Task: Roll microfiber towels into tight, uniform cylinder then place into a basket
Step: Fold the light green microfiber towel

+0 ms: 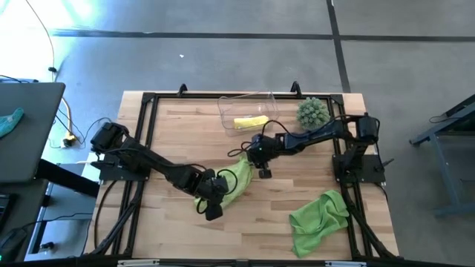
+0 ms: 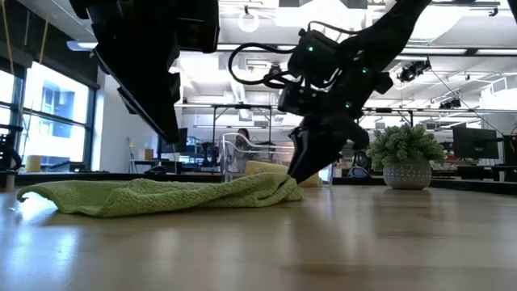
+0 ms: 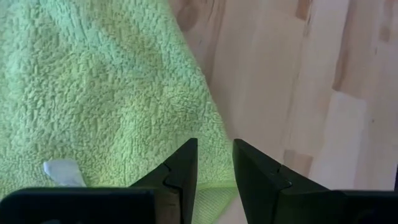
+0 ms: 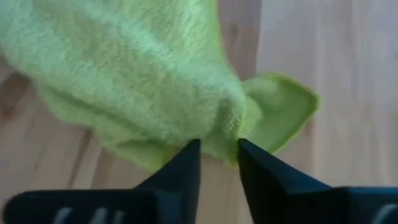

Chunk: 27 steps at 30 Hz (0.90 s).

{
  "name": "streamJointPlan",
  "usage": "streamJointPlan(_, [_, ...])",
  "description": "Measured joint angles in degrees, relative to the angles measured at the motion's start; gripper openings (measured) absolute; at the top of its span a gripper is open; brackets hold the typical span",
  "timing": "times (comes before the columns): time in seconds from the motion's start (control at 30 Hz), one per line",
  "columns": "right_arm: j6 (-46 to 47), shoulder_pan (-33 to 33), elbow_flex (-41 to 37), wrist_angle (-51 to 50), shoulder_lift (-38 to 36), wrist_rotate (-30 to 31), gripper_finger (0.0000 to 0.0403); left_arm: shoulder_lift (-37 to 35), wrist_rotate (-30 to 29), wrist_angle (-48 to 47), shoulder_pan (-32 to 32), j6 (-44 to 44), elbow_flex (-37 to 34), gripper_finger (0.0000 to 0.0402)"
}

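A lime green towel (image 1: 236, 180) (image 2: 153, 196) lies spread and slack on the wooden table, mid-table. My right gripper (image 1: 262, 170) (image 2: 297, 174) (image 4: 219, 144) is down at its far right end, closing on a bunch of it. My left gripper (image 1: 213, 210) (image 2: 171, 139) (image 3: 215, 149) hangs a little above the towel's near left corner (image 3: 214, 190), fingers slightly apart with nothing between them. A yellow towel (image 1: 251, 121) lies in the clear basket (image 1: 225, 110) at the far edge. A second lime green towel (image 1: 319, 219) lies crumpled near the right front. My right gripper is closing on a bunched fold (image 4: 217, 130) at the towel's far right end with its two fingertips, beside a corner flap (image 4: 280, 106) that sticks out. The fingers slant down from the far right. The towel rests slack on the table.
A spiky green plant in a pot (image 1: 312, 111) (image 2: 406, 158) stands at the far right beside the basket. Black frame rails (image 1: 145, 141) run along the table's sides. Bare wood (image 1: 252, 230) lies along the near edge between the two green towels.
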Motion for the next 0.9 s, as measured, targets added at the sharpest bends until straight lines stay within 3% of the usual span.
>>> streamJointPlan(0.2, [3.64, 1.81, 0.00, -0.99, 0.00, 0.01, 0.0006, -1.37, -0.11, -2.08, -0.09, 2.09, -0.04, 0.0092])
streamJointPlan(0.47, [9.18, 4.16, -0.01, -4.45, -2.24, 0.53, 0.0002, -2.70, -1.01, -4.13, -0.09, 2.67, 0.07, 0.0092])
streamJointPlan(0.6, [10.49, 6.12, 0.03, -8.09, -6.38, 4.61, 0.0001, -3.38, -3.54, -3.54, -0.28, 6.50, 0.14, 0.0092])
streamJointPlan(0.9, [8.58, 13.83, 0.04, -11.44, -16.58, 9.07, 0.0000, -3.20, -17.21, 2.36, -0.26, 17.50, -0.03, 0.0092])
